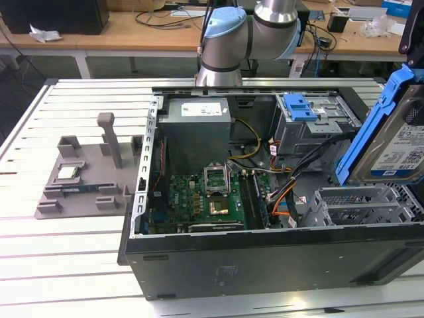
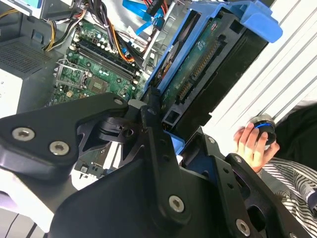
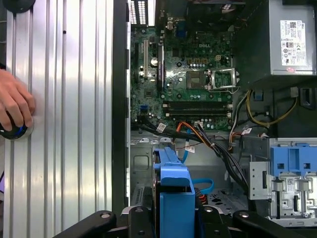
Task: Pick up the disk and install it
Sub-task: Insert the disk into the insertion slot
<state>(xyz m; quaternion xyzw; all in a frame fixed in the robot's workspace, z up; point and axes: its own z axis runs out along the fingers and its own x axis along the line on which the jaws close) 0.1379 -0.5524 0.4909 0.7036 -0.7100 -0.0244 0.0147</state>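
**benchlurker:** Where's the disk, and what's the claw doing?

**me (driving remotely):** The disk is up in the air, not seated in anything. In the exterior view it hangs at about 3 o'clock of the open computer case, tilted with the label side showing, above the case's edge. The gripper is closed down on it. In the first wrist view I see a black finger on each side of the blue side rails, pressed against the plastic with no gap I can make out.

**benchlurker:** Will the grip hold? Those things are heavier than they look.

**me:** I'd guess it's dense and rigid: a metal body that won't flex, but won't like knocks either. The smooth casing looks slippery, so I reckon the rails are the right place to hold it. The second wrist view shows its green circuit board and connector bare on one face, so I wouldn't want fingers there.

**benchlurker:** What's around it?

**me:** The motherboard is mid-case, the power supply is at 12 o'clock from it, and the drive cage is at about 2. A person's hand rests on a round knob on the table, away from the case.
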